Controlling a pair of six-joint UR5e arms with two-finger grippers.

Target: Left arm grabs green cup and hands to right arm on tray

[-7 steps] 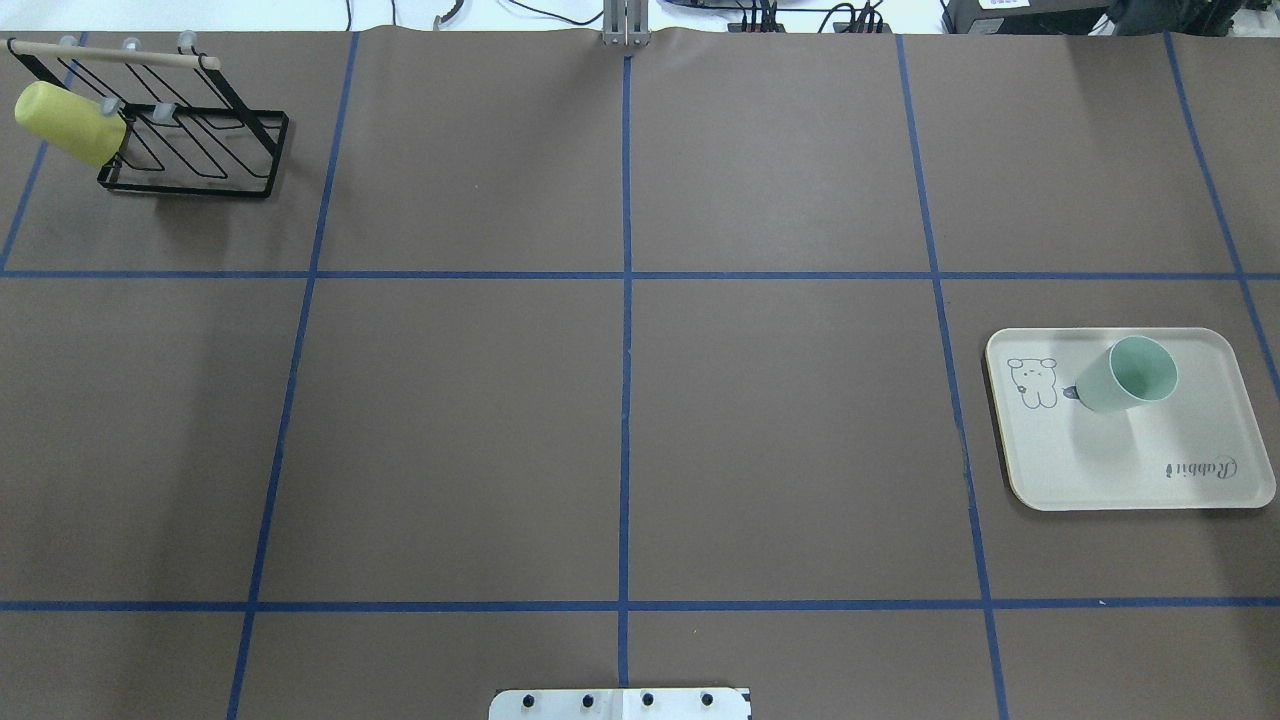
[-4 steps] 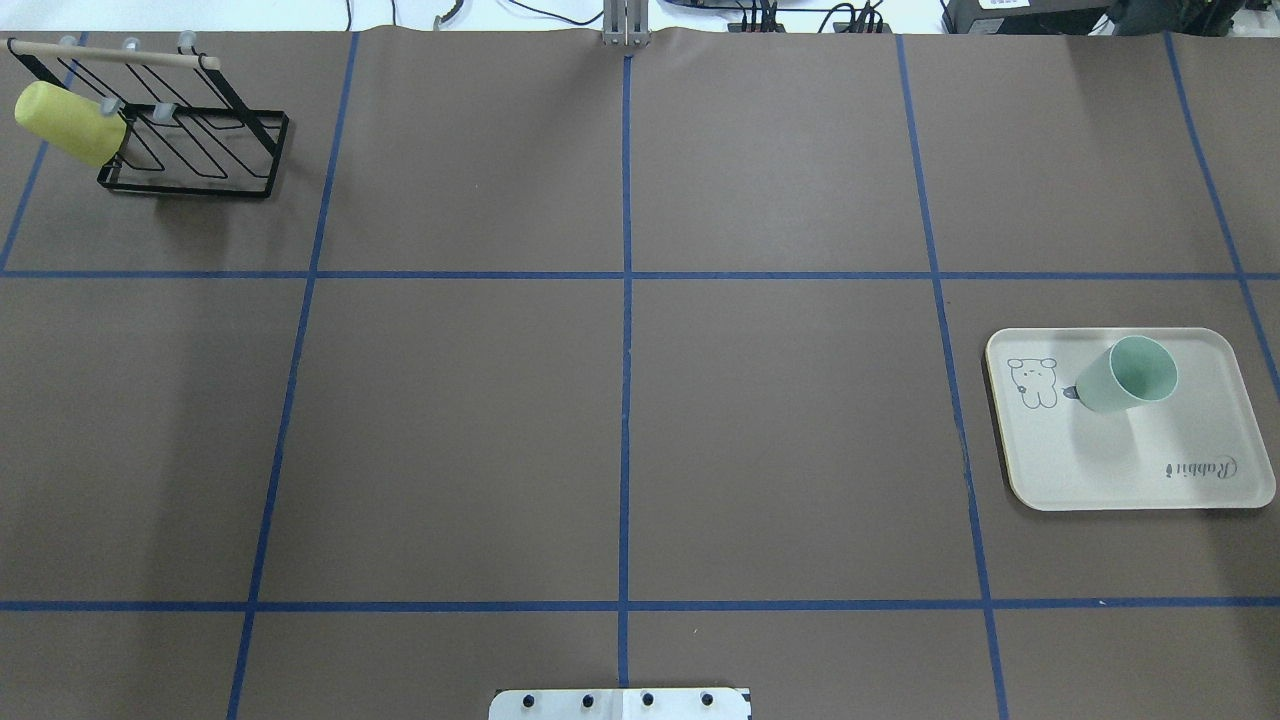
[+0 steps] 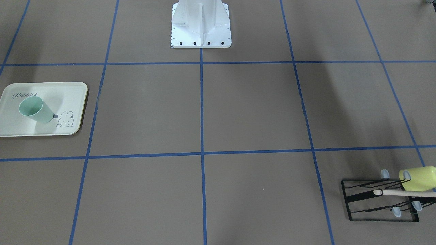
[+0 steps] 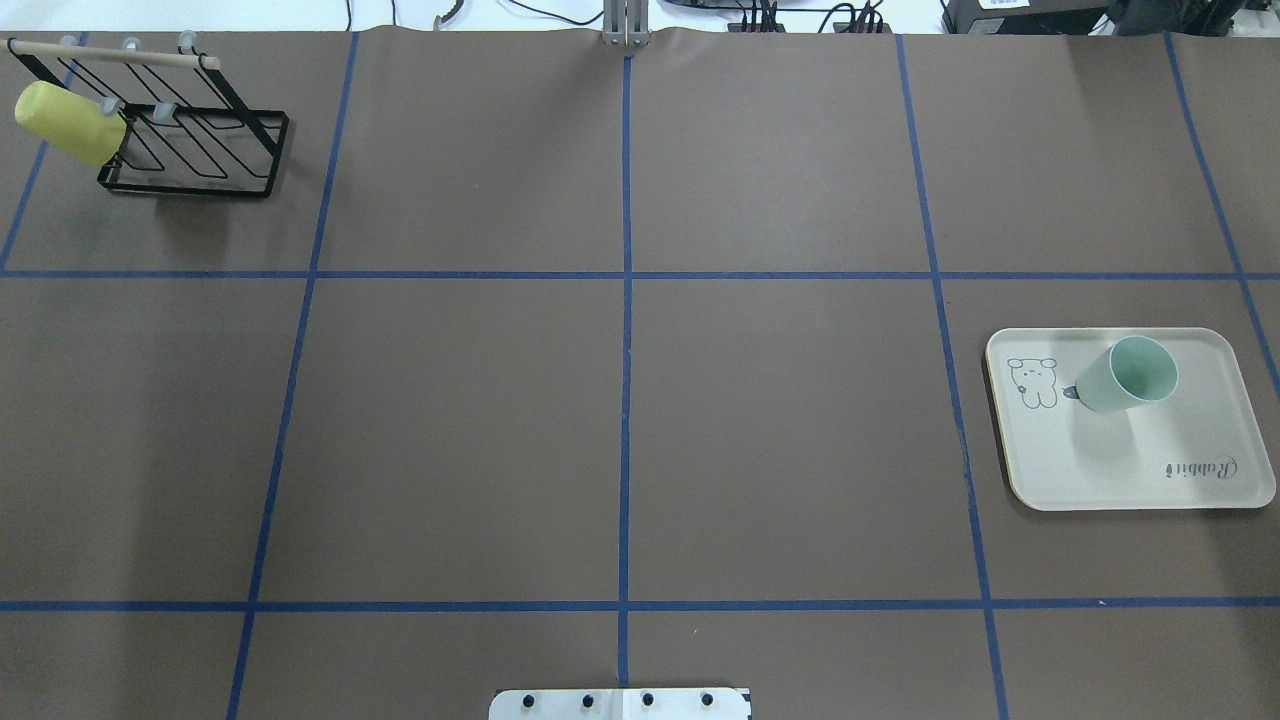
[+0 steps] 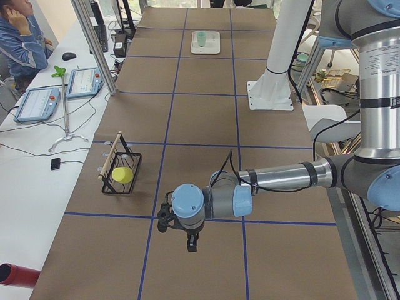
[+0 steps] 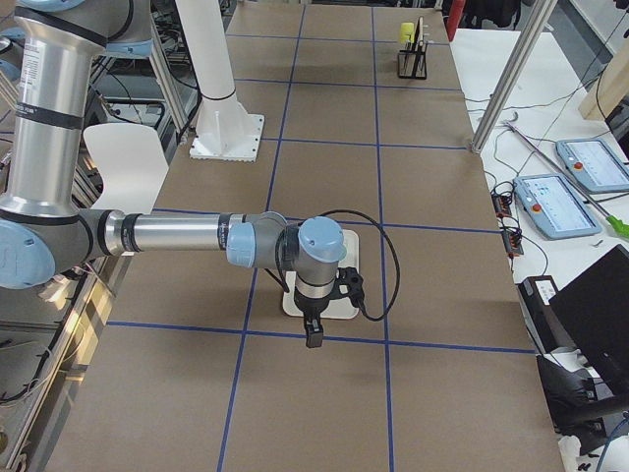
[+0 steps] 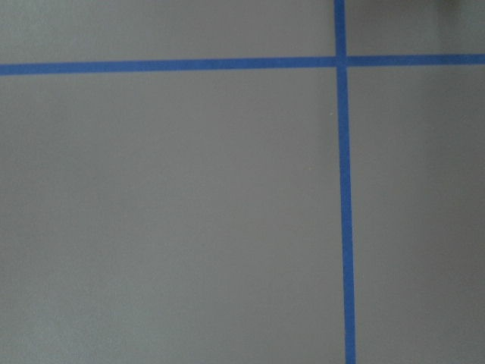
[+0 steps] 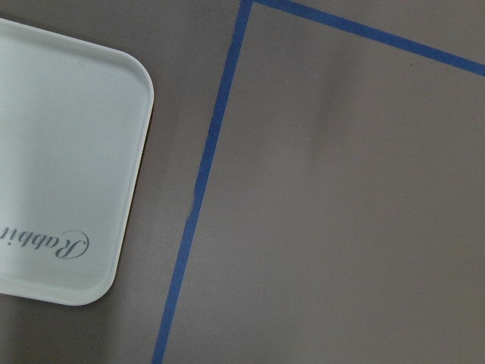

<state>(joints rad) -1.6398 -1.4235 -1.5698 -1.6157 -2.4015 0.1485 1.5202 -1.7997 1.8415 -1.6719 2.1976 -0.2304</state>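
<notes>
The left gripper (image 5: 192, 244) and right gripper (image 6: 313, 338) cannot be judged wide or narrow; the cup (image 4: 1128, 376) is set on the tray (image 4: 1190, 485), and the task is judged done.

No change shows in the overhead view: the green cup (image 4: 1128, 375) sits on the tray (image 4: 1200, 450) exactly where it did a second ago, and nothing else on the table (image 4: 450, 430) has shifted.

Table cover (image 4: 780, 450) matt brown, paper-like, faintly creased; grid lines of smooth blue tape (image 4: 626, 400). Tray (image 4: 1190, 430) smooth cream plastic with soft sheen, cup (image 4: 1095, 388) smooth matt plastic. Rack (image 4: 185, 190) thin black wire, dowel (image 4: 110, 53) pale bare wood; left arm (image 5: 281, 177) satin silvery metal.
</notes>
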